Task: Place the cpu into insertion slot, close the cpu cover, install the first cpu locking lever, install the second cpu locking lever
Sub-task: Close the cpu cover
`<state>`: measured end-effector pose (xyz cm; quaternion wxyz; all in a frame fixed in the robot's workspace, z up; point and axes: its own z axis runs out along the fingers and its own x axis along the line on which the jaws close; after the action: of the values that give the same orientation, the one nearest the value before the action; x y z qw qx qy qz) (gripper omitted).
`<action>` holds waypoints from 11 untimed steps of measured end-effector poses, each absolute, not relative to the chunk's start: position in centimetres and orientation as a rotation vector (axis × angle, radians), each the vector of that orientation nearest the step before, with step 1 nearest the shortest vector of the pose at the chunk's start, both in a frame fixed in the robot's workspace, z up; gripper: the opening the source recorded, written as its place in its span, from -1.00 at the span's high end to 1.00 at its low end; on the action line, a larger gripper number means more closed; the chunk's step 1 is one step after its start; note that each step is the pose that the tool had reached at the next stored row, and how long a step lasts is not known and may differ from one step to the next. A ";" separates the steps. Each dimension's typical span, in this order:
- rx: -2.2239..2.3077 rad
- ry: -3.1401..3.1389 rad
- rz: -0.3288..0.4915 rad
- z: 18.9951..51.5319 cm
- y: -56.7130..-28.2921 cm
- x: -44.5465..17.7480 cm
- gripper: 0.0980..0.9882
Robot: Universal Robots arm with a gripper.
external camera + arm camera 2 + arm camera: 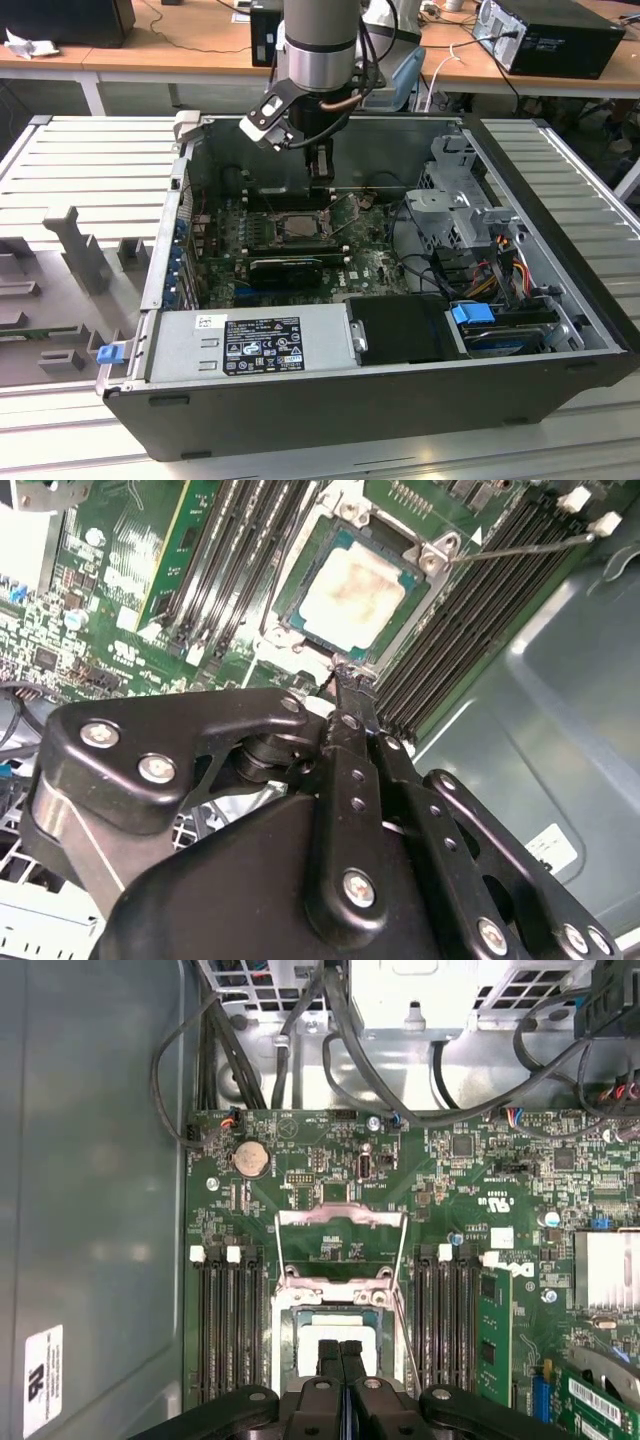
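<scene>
We are holding the end effector (345, 672) clenched and empty just over the seated cpu (352, 592). Beyond it the cpu cover (340, 1218) is lying open: probably thin and stiff, best pushed by its rim.

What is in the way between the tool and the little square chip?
Nothing that I can see. The tool, shut, hangs right at one edge of the cpu, which lies in the insertion slot. The cpu cover stands open, off to the side of both.
</scene>
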<state>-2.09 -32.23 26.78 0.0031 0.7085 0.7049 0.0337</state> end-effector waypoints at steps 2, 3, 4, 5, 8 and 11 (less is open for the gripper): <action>2.221 2.210 0.106 26.8 -32.2 -1.8 0.98; 2.221 2.210 0.106 26.8 -32.2 -1.7 0.98; 2.221 2.210 0.106 26.8 -32.2 -1.5 0.98; 2.221 2.210 0.106 26.8 -32.2 -1.4 0.98; 2.221 2.210 0.106 26.8 -32.1 -1.3 0.98; 2.221 2.210 0.106 26.8 -32.1 -1.0 0.98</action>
<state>-1.03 -32.10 26.78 0.0031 0.7085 0.7049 0.0338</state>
